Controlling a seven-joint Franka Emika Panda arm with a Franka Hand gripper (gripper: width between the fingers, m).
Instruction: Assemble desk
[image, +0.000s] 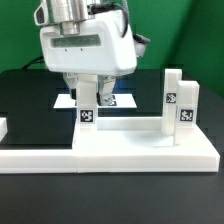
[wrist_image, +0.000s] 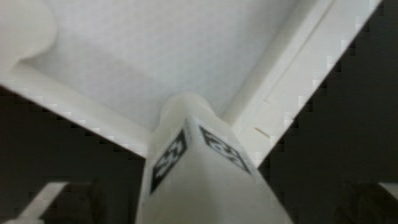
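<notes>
You see hand (image: 92, 97) open around upright leg (image: 88, 108), apparently just seated in tabletop (image: 150, 140) corner, standing free.

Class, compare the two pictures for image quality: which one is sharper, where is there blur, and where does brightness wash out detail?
Exterior view: fairly sharp, tags on the upright legs readable, but the white tabletop is bright, edges washed out. Wrist view: soft and blurred, the close leg out of focus with smeared tags, dark corners, the gripper's fingers mere grey smudges.

We see a lab test bench: green backdrop (image: 180, 30), black table (image: 25, 100), tagged white parts, a robot arm (image: 85, 45).
</notes>
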